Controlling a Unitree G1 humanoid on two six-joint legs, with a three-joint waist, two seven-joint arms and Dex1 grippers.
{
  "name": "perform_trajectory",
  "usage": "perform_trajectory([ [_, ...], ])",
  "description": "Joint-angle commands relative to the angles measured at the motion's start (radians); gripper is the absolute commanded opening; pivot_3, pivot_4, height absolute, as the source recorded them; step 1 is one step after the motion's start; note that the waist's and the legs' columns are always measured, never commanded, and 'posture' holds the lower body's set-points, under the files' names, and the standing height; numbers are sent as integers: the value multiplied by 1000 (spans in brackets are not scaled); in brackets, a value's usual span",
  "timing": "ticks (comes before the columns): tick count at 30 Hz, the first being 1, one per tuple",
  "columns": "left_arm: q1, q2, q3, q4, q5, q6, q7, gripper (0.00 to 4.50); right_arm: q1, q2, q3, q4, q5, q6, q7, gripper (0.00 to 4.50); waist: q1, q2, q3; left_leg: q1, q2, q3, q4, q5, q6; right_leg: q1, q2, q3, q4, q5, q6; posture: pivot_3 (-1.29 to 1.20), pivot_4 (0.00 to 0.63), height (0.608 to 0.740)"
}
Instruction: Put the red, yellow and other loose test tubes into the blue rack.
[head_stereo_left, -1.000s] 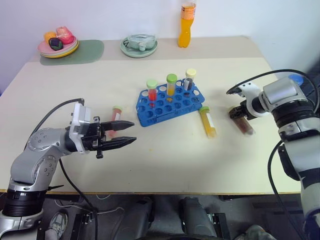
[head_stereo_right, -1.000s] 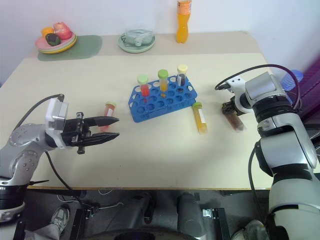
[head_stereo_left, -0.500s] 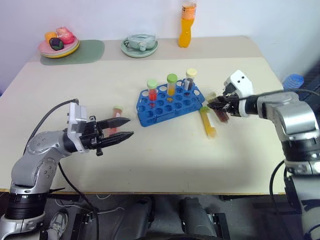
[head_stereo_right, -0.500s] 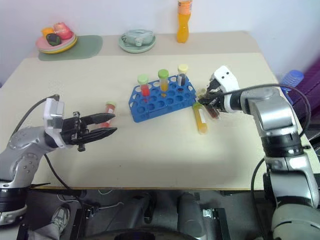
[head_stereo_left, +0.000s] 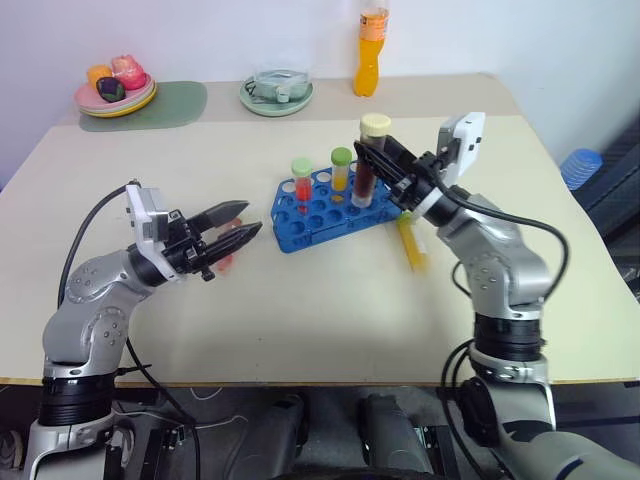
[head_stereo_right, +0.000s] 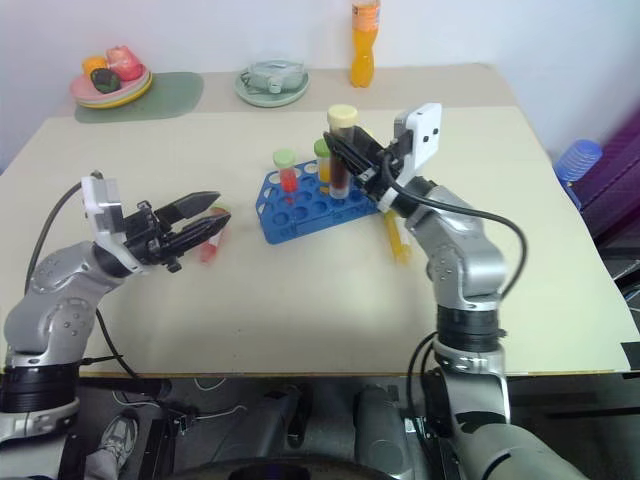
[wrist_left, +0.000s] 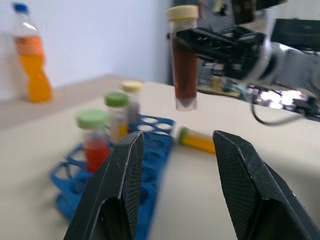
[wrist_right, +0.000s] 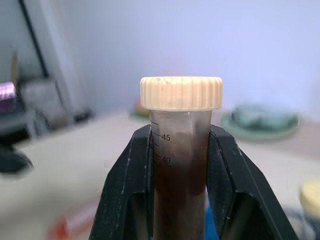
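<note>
My right gripper (head_stereo_left: 374, 160) is shut on the dark brown test tube (head_stereo_left: 366, 165) with a cream cap. It holds the tube upright in the air over the right end of the blue rack (head_stereo_left: 318, 213). Three capped tubes stand in the rack, among them a red one (head_stereo_left: 302, 187) and a yellow one (head_stereo_left: 342, 172). A loose yellow tube (head_stereo_left: 412, 246) lies on the table just right of the rack, partly behind my right arm. The loose pinkish-red tube (head_stereo_right: 209, 246) lies left of the rack. My left gripper (head_stereo_left: 248, 218) hovers open above it, empty.
An orange drink bottle (head_stereo_left: 370, 52), a pale green dish (head_stereo_left: 277, 93) and a plate of colourful items (head_stereo_left: 115, 95) on a green mat stand along the table's far edge. A blue object (head_stereo_left: 580, 165) sits beyond the right edge.
My right gripper lifted the brown tube off the table at the right, swung it left and turned it upright over the rack. My left gripper edged forward and turned toward the rack.
</note>
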Motion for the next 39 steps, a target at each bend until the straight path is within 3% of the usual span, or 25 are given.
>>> perform_trajectory([
  [1, -13, -22, 39, 15, 33, -87, 35, 2250, -33, 22, 19, 197, -110, -302, -39, 781, 1, 0, 0, 0, 0, 0, 0, 0, 0, 0, 0, 0, 0, 0, 0, 0, 150, 740],
  [7, -4, -72, 43, 18, 52, -155, 90, 2250, -99, 32, 3, 558, -202, -670, -127, 781, -4, 0, 0, 0, 1, 0, 0, 1, -1, 0, 2, 0, 0, 0, 0, 0, 150, 740],
  [12, 24, -85, 45, 2, 47, -173, 100, 2250, -141, 32, -1, 729, -220, -828, -156, 781, -24, 0, 0, 1, 2, 0, 0, 1, -2, 0, 3, 0, 1, 1, -1, 0, 150, 740],
  [28, 40, -64, 61, 34, 45, -197, 75, 2250, -124, 60, 23, 843, -227, -911, -148, 781, -45, 0, 0, 3, 4, 0, -1, 2, -4, 0, 5, 1, 4, 1, -2, 0, 150, 740],
  [39, 55, -52, 74, 27, 44, -198, 70, 2250, -93, 25, 5, 872, -218, -932, -167, 781, -42, 0, 0, 14, 4, 0, -4, 2, -3, 11, 5, 1, 1, 1, -2, 0, 150, 740],
])
